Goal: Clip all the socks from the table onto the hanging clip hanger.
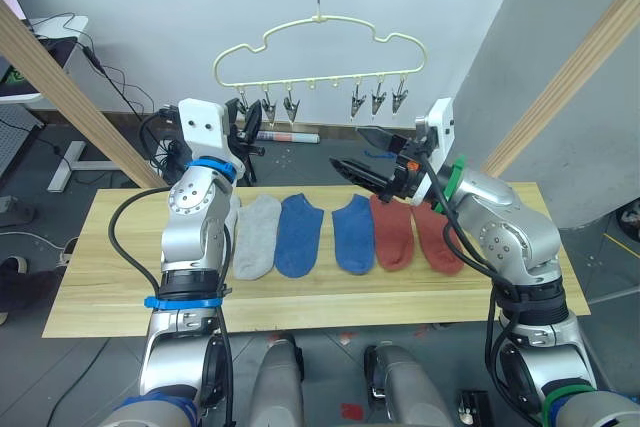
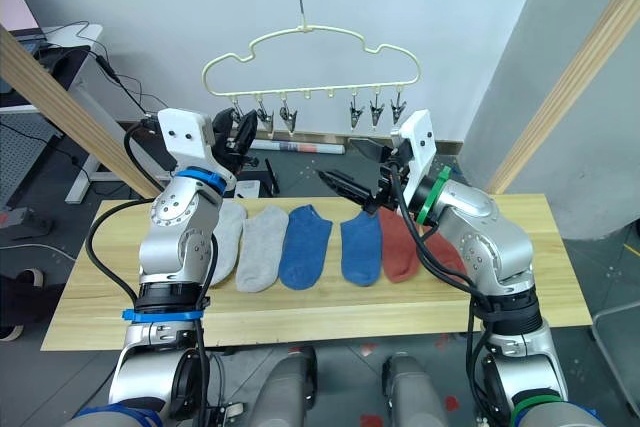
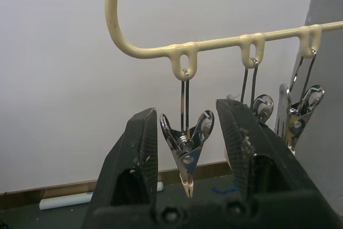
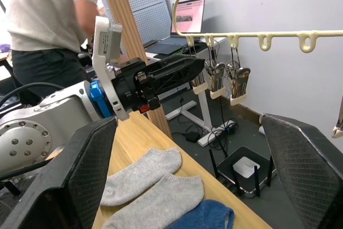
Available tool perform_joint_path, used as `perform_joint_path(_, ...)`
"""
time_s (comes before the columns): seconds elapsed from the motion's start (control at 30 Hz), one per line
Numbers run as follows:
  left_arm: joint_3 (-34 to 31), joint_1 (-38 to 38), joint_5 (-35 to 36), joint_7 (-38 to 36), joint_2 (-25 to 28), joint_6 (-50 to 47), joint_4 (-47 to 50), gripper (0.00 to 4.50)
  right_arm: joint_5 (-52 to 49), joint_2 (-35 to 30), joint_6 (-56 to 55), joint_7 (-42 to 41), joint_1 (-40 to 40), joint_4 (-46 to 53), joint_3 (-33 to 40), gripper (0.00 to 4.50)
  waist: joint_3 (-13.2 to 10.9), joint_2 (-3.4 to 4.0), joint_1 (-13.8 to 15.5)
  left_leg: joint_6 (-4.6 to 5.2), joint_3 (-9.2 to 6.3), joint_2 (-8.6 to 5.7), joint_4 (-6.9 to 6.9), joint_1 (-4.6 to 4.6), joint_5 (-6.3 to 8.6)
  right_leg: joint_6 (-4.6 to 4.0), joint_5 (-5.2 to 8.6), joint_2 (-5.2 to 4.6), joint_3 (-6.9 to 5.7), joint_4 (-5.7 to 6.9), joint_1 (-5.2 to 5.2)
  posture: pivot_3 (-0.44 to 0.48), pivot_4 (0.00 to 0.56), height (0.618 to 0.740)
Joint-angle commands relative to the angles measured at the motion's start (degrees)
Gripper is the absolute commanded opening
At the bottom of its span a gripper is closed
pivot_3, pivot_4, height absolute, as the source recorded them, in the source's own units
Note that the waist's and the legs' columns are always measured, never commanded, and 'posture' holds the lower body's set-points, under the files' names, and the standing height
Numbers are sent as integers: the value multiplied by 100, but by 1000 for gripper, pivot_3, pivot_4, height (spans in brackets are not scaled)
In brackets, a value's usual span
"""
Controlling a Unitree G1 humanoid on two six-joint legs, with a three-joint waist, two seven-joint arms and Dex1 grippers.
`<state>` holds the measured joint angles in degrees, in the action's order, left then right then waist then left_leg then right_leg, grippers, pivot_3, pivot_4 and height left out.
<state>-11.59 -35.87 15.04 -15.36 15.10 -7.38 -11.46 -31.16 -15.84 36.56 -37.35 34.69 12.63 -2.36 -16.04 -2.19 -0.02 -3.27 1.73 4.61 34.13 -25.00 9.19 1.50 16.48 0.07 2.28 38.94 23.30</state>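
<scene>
Six socks lie in a row on the table (image 1: 110,297): two grey socks (image 2: 262,247), two blue socks (image 1: 298,235) and two rust red socks (image 1: 392,232). Above the far edge hangs the pale yellow clip hanger (image 1: 320,47) with a row of metal clips. My left gripper (image 1: 245,122) is raised and open. In the left wrist view its fingers (image 3: 142,154) stand on either side of the end clip (image 3: 186,151) without pressing it. My right gripper (image 1: 365,154) is open and empty, above the blue and red socks and below the hanger's right clips.
Slanted wooden beams (image 1: 70,87) (image 1: 570,77) flank the table on both sides. A person (image 4: 48,20) stands by a desk with a laptop (image 4: 190,14) beyond the table's left end. Cables and a small black box (image 4: 244,167) lie on the floor behind the table.
</scene>
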Motion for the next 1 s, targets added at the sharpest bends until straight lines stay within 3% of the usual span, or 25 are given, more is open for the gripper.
perform_joint_path(0.03, 7, -138, -23, 5, 49, 115, 242, 1920, -135, 0, -49, -12, 22, 250, 76, 4500, -1, 0, 0, 0, 0, 0, 0, 0, 0, 1, 0, 0, 0, 0, 0, 27, 304, 740)
perform_joint_path(0.33, 4, -153, -41, -7, 54, 152, 179, 1920, -153, 4, -34, 24, 20, 254, 103, 4500, -9, 1, 0, -1, 1, 0, -6, 0, 0, 6, 3, 0, 1, -3, 2, 23, 305, 740)
perform_joint_path(0.47, 3, -126, -47, -24, 75, 122, 201, 831, -181, 5, -24, 40, 46, 241, 118, 4500, -13, 0, 0, -1, 1, 0, -7, 0, 0, 6, 4, 0, 1, -4, 2, 27, 306, 740)
perform_joint_path(0.6, 8, -98, -50, -33, 92, 108, 223, 236, -190, 10, -24, 42, 64, 219, 120, 4500, -15, 1, 0, -1, 1, 0, -7, 0, 0, 7, 4, 0, 1, -4, 2, 27, 306, 740)
perform_joint_path(0.8, 8, -129, -77, -8, 174, -16, 284, 219, -4, -99, 87, 134, -56, 174, 10, 4500, -19, 1, -1, -1, 1, 0, -8, 0, 1, 7, 4, 0, 1, -4, 3, 41, 309, 740)
perform_joint_path(0.93, -47, -86, 134, -129, 318, -492, 558, 219, 1247, -602, 266, 986, -741, -359, -486, 4500, -19, -1, 26, -3, 0, -2, -12, 0, 1, 12, 7, -7, -3, -8, 1, 44, 309, 740)
perform_joint_path(1.0, -93, -24, 272, -207, 408, -762, 725, 219, 1581, -608, 162, 1415, -942, -774, -381, 4500, -20, -1, 27, -6, 3, -7, -14, -1, 2, 17, 10, -14, -1, -10, 2, 40, 309, 740)
